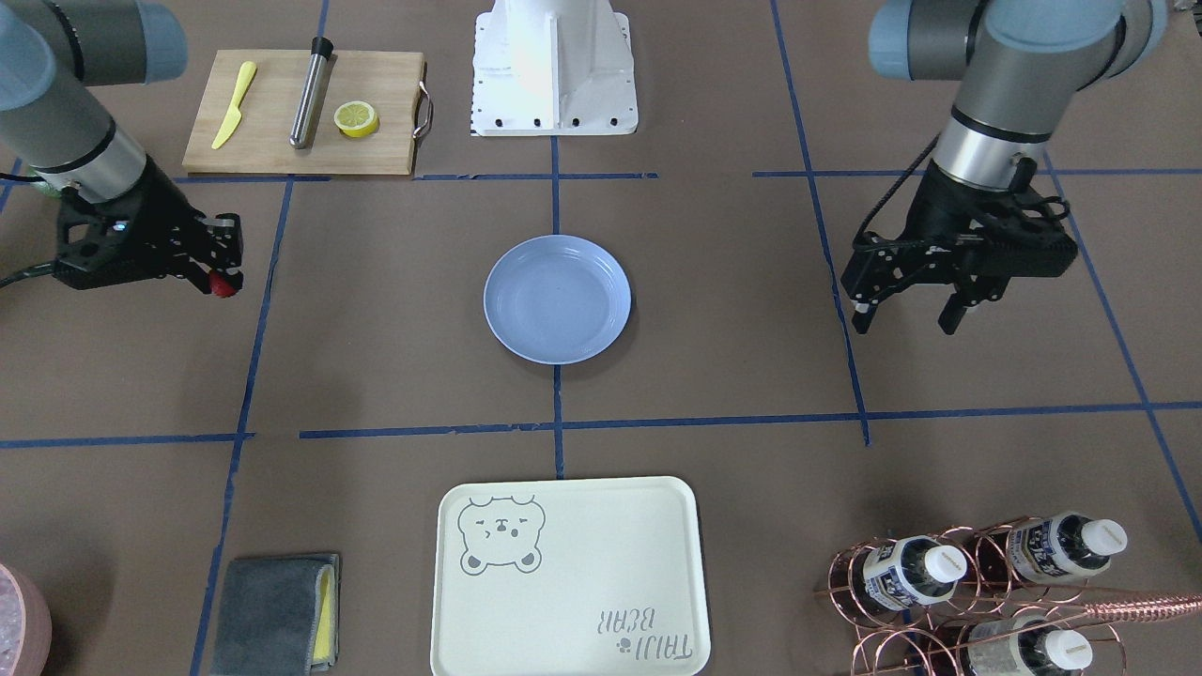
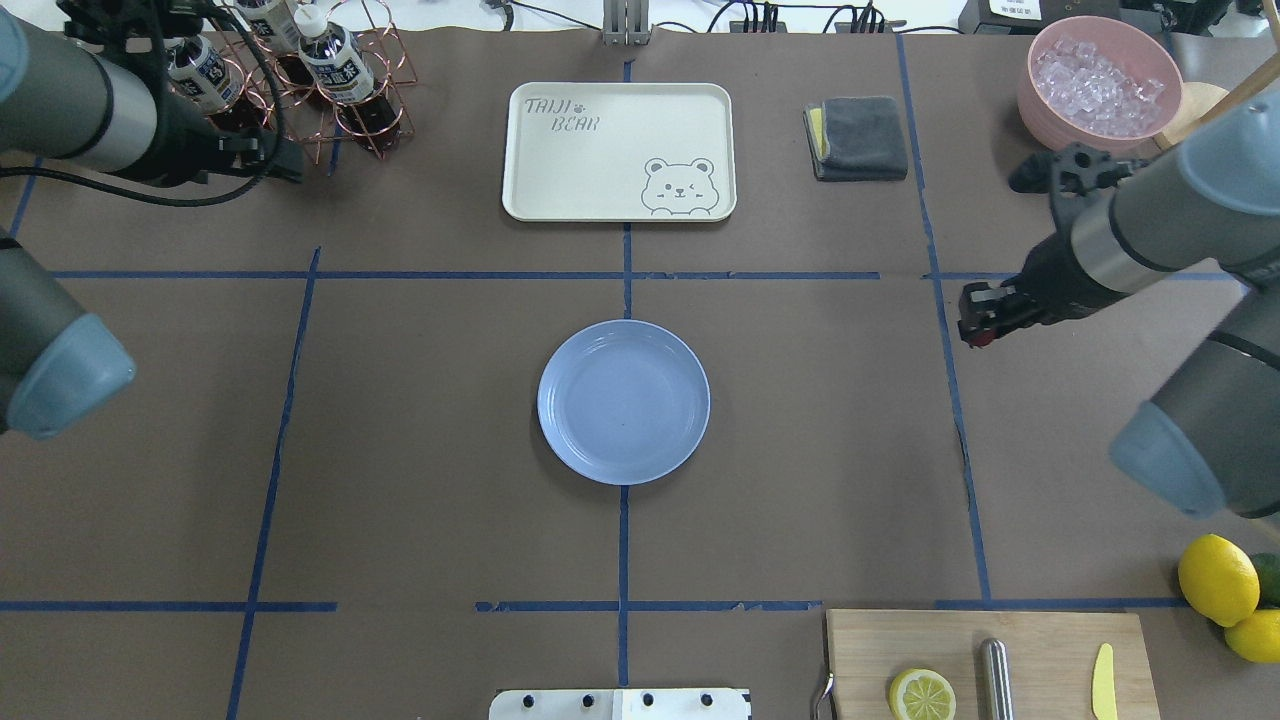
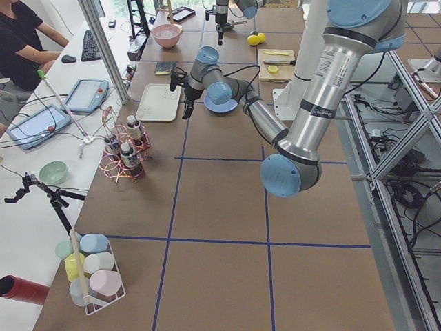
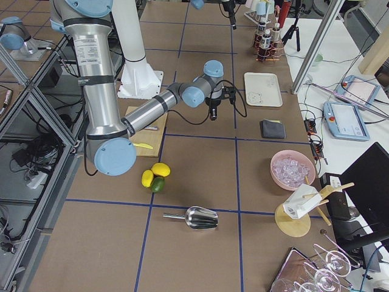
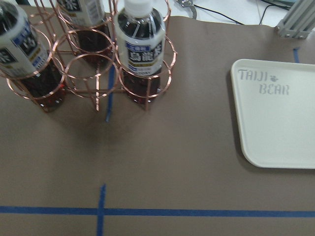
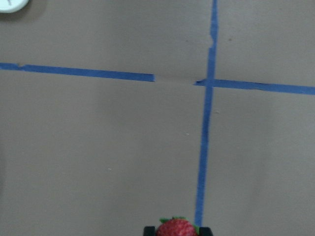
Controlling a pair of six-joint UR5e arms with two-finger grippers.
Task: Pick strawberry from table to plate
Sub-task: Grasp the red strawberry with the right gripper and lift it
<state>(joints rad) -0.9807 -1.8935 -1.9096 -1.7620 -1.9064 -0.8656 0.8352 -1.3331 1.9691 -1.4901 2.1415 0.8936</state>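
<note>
Right gripper (image 1: 220, 278) on strawberry (image 1: 223, 285) — plate (image 1: 557, 299) apart

We see a brown tabletop (image 1: 394, 376) crossed by a grid of blue tape lines (image 1: 714, 420). The plate (image 1: 557, 299) is a plain, glossy light blue. The strawberry (image 1: 223, 285) is red with green leaves, against the black right gripper (image 1: 221, 274). The tray (image 1: 582, 563) is cream, with a grey bear drawing and grey lettering. The lemon half (image 1: 357, 118) and knife (image 1: 233, 105) are yellow on a pale wooden board (image 1: 263, 155).

Red strawberry (image 1: 223, 284) hangs pinched in the right claw (image 1: 223, 275) at frame left; light-blue plate (image 1: 557, 299) lies flat on the counter (image 1: 376, 376), centre.
</note>
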